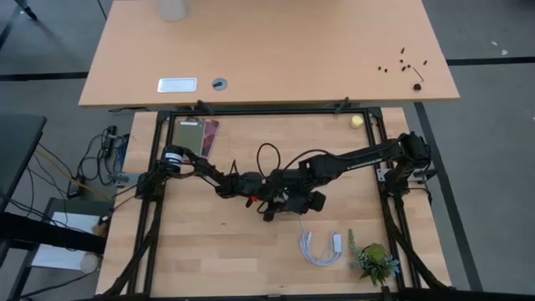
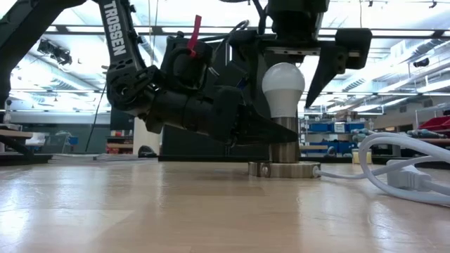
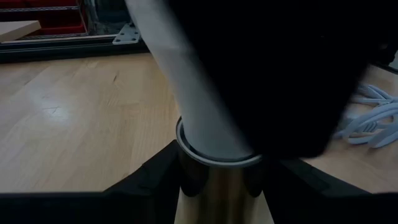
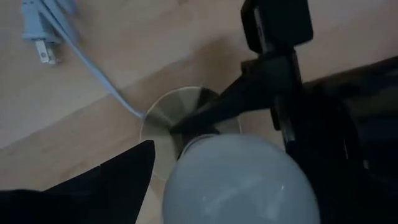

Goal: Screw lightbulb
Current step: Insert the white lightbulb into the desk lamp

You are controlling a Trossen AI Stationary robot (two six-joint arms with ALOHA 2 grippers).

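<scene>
I work on a pale wooden table [image 1: 209, 259] inside a dark frame; a second, larger table [image 1: 276, 50] stands beyond it. In the low view the room behind shows shelving and ceiling lights.

Left side of my table: bare wood, with a green and a dark red card [image 1: 196, 134] lying near the far edge. Front left is open board. Toward the right front lie a coiled white cable with plug [image 1: 322, 247] and a small green plant [image 1: 374, 261], near each other, well apart from the arms. A small yellow object [image 1: 357, 122] sits at the far right edge.

Left gripper [image 2: 271, 132] reaches in low from the left, level with the table. Its fingers [image 3: 155, 177] sit on either side of the shiny metal socket [image 2: 284, 151], clamped on the socket as far as I can see.

The lightbulb [image 2: 283, 88] stands upright in the socket at table centre, the socket on its round metal base [image 2: 284, 169].

Right gripper [image 2: 309, 74] hangs over the lightbulb from above. Its fingers [image 2: 330, 63] are spread wide, clear of the glass on the side I can see.
</scene>
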